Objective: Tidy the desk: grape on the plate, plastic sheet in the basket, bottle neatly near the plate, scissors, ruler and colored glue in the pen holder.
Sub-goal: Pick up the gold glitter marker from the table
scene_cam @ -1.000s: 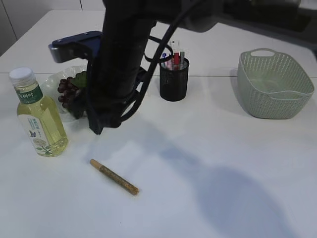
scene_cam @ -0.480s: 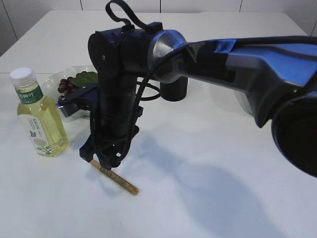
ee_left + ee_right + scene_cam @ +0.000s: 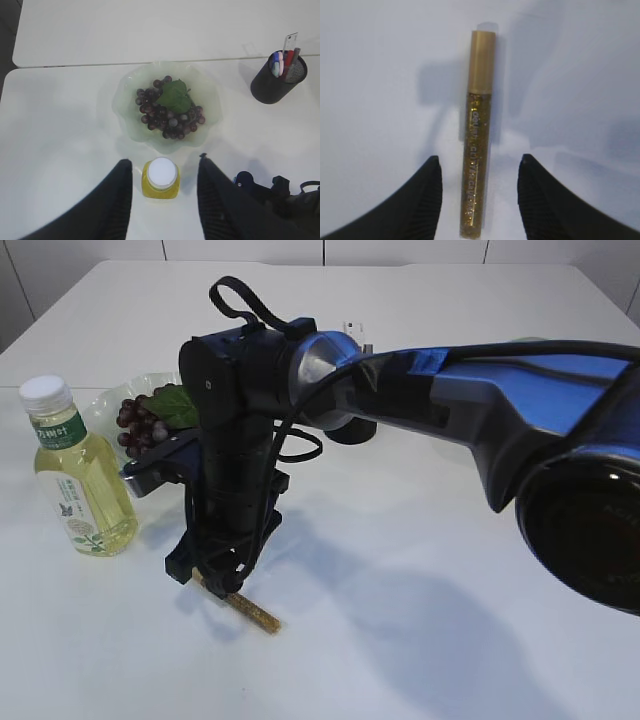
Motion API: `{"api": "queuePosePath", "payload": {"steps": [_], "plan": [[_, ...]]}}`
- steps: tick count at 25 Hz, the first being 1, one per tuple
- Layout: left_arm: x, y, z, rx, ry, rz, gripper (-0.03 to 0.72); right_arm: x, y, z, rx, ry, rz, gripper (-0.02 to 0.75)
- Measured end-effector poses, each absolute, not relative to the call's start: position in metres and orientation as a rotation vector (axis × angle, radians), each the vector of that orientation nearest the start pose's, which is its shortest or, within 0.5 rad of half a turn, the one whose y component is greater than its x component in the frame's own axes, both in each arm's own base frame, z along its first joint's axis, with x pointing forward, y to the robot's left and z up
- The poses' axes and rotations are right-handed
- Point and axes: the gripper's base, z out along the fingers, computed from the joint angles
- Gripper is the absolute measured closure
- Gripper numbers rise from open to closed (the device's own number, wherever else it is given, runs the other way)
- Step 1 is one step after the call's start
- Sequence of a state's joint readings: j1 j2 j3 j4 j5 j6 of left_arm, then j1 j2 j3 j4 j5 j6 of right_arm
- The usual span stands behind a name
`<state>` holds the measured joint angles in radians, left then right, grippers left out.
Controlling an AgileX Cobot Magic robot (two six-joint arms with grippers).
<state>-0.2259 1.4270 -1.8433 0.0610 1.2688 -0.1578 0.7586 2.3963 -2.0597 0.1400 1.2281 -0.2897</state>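
A gold glitter glue tube (image 3: 477,150) lies flat on the white table (image 3: 420,640). My right gripper (image 3: 480,157) stands open astride it, a finger on each side with gaps, low over its left end (image 3: 210,575). The rest of the tube (image 3: 255,615) sticks out to the right. The yellow bottle (image 3: 80,480) with a white cap (image 3: 161,172) stands upright beside the plate (image 3: 125,95) of grapes (image 3: 167,107). My left gripper (image 3: 164,159) hangs open, high above the bottle. The black pen holder (image 3: 277,80) holds a ruler (image 3: 291,40) and coloured items. Plastic sheet and scissors do not show.
My right arm (image 3: 420,400) reaches across from the right and covers most of the pen holder and the basket in the exterior view. A table seam (image 3: 75,65) runs behind the plate.
My right arm has come straight down, so its open gripper now straddles the glue tube. Bottle, plate and tube have not moved.
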Motion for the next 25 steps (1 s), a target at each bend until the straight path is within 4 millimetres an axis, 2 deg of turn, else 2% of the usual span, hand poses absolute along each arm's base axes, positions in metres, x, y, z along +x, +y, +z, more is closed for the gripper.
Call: {"api": "queuePosePath", "payload": {"steps": [6,16,25], "plan": [[0.267,-0.056,0.485,0.072,2.336,-0.114,0.371,0.346,0.350,0.153,-1.466,2.708,0.301,0.342],[0.266,-0.056,0.485,0.072,2.336,-0.117,0.371,0.349,0.352,0.132,-1.477,2.734,0.286,0.340],[0.266,-0.056,0.485,0.072,2.336,-0.117,0.371,0.353,0.355,0.138,-1.467,2.704,0.287,0.339]]}}
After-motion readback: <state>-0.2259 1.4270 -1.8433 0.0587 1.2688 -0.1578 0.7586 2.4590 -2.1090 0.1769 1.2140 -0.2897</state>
